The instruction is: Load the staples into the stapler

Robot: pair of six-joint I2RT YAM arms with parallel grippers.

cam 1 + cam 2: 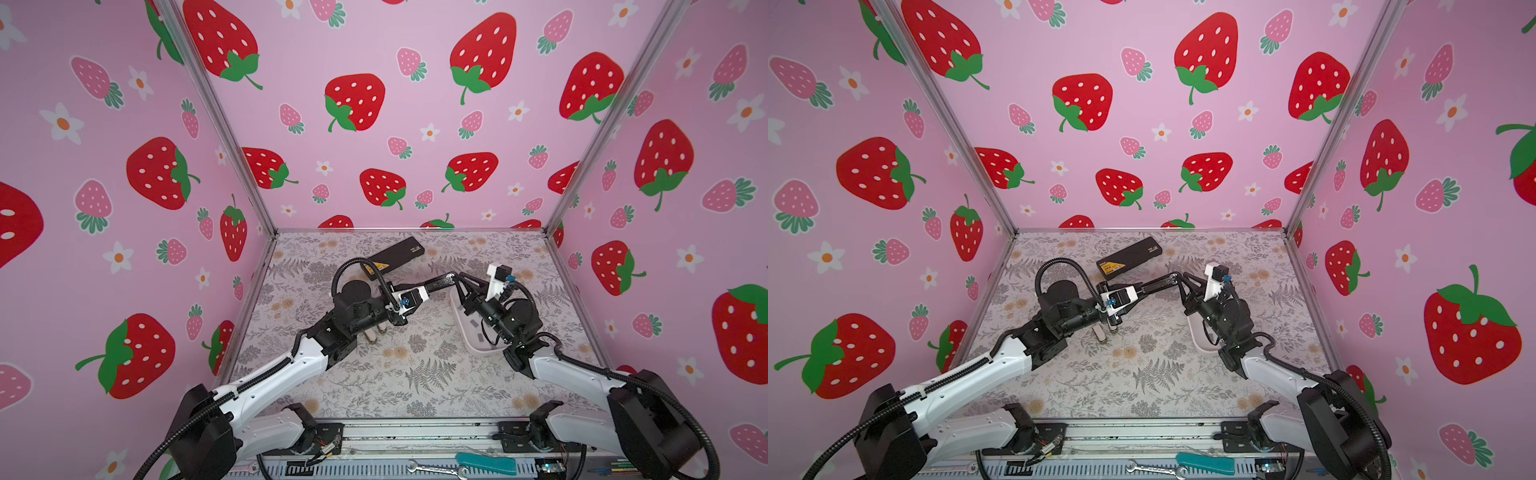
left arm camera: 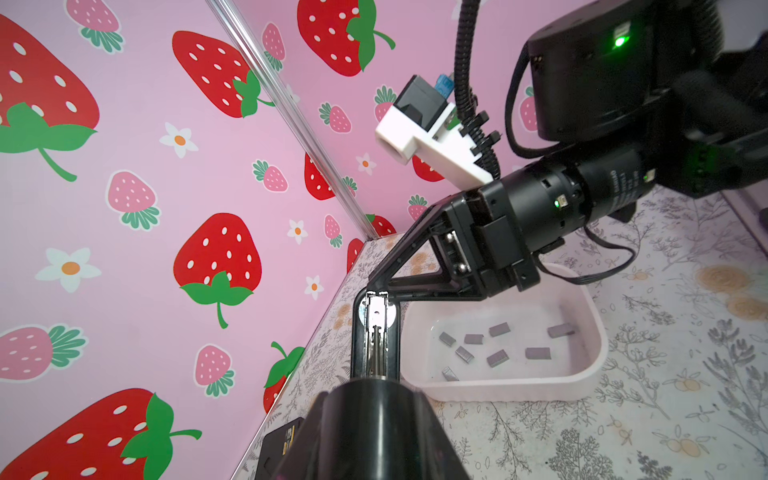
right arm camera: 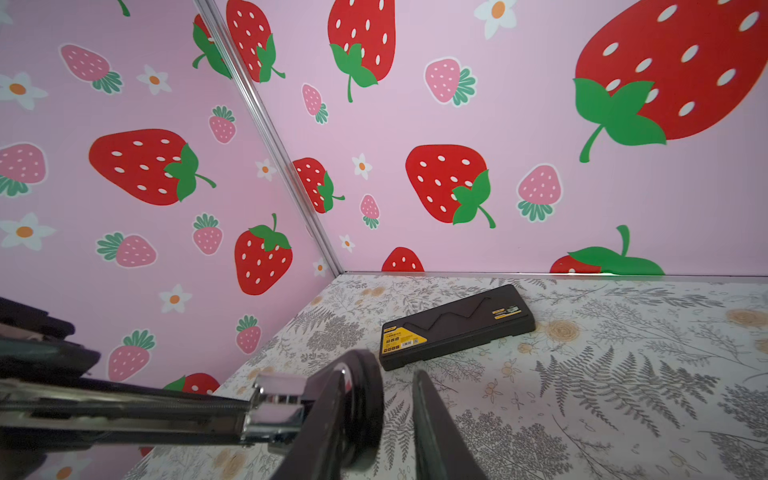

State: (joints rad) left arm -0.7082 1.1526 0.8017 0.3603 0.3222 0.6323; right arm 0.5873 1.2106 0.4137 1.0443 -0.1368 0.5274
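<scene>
Grey metal strips, the staples (image 2: 498, 358), lie loose in the pale tray (image 2: 503, 390): light, stiff, slippery, I reckon, so I'd pinch one by its long sides. Now my left gripper (image 1: 422, 291) clamps the opened stapler (image 2: 376, 332) aloft; my right gripper (image 3: 392, 374) stands narrowly parted at its nose, empty.

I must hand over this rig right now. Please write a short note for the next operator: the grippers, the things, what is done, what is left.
The left gripper is shut on the stapler, which is held in the air and opened up.
The right gripper is open and holds nothing; its fingertips are at the stapler's front end.
The staples lie loose in the tray.
Done: stapler lifted and opened.
Left: pick one strip, lay it in the stapler, close it.
</scene>
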